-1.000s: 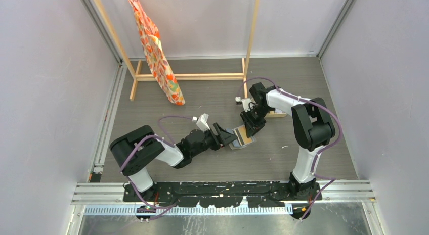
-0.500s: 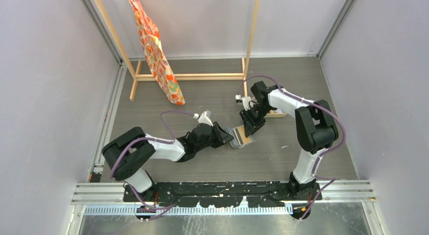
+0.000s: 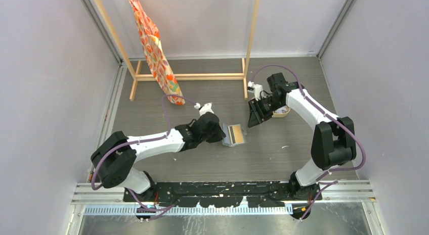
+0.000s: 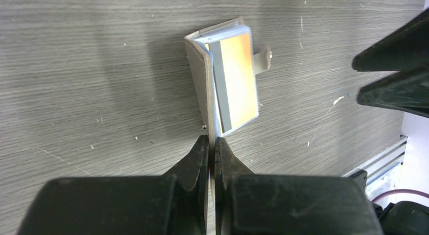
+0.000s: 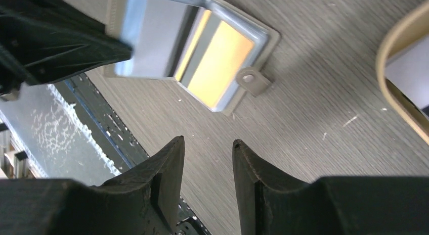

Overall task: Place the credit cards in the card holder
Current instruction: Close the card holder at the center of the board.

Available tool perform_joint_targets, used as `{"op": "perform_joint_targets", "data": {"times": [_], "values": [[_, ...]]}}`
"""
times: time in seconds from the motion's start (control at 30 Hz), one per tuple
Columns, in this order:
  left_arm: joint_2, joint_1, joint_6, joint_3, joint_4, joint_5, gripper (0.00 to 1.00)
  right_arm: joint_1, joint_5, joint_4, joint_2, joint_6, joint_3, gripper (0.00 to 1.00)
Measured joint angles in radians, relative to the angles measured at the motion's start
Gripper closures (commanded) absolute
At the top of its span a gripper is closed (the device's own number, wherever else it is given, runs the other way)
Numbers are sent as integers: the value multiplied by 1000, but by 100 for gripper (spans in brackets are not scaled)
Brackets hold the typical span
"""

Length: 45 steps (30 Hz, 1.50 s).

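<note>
The grey card holder (image 3: pixel 234 134) lies open on the table between both arms. An orange credit card (image 4: pixel 238 76) with a dark stripe sits in its pale inside, also visible as the credit card (image 5: pixel 222 63) in the right wrist view. My left gripper (image 4: pixel 212 142) is shut on the near edge of the card holder's (image 4: pixel 200 78) raised cover. The holder's tab with the round stud (image 5: pixel 249 78) points away from it. My right gripper (image 5: pixel 207 144) hangs open and empty, above the table to the right of the holder (image 5: pixel 152 38). From above, this right gripper (image 3: pixel 253 120) is clear of the holder.
An oval beige tray (image 3: pixel 282 112) sits just behind the right gripper; its rim (image 5: pixel 385 45) shows at the right edge. A wooden rack (image 3: pixel 189 77) with an orange patterned cloth (image 3: pixel 154 48) stands at the back. Metal rails run along the near edge.
My left gripper has closed on the holder's cover edge. My right gripper has risen, away from the holder, with its jaws a little wider.
</note>
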Motion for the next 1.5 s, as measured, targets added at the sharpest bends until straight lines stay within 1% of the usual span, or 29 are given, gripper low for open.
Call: {"op": "perform_joint_targets", "data": {"times": [0.03, 0.1, 0.17, 0.23, 0.33, 0.5, 0.77, 0.87, 1.0, 1.1, 1.3, 1.5], "values": [[0, 0, 23, 40, -58, -5, 97, -9, 1, 8, -1, 8, -4, 55], [4, 0, 45, 77, -111, -6, 91, -25, 6, 23, 2, 30, -14, 55], [27, 0, 72, 132, -168, -3, 79, -34, 10, 31, 11, 45, -16, 55], [55, 0, 94, 174, -203, 2, 70, -35, 13, 39, 22, 56, -17, 55], [101, 0, 119, 229, -241, 19, 64, -35, 17, 48, 43, 65, -18, 55], [170, 0, 138, 293, -267, 58, 57, -35, 19, 58, 79, 84, -18, 55], [243, 2, 144, 301, -182, 163, 54, -35, 19, 101, 152, 135, -20, 54], [256, 7, 142, 294, -120, 204, 52, -35, 19, 120, 153, 150, -20, 54], [256, 22, 120, 229, 14, 249, 49, -26, 31, 142, 156, 163, -20, 54], [255, 41, 97, 177, 98, 283, 50, 4, 61, 153, 170, 165, -18, 54], [256, 68, 61, 133, 200, 332, 52, 59, 133, 163, 185, 169, -18, 55], [257, 69, 42, 124, 250, 354, 50, 81, 207, 177, 185, 176, -18, 55]]}}
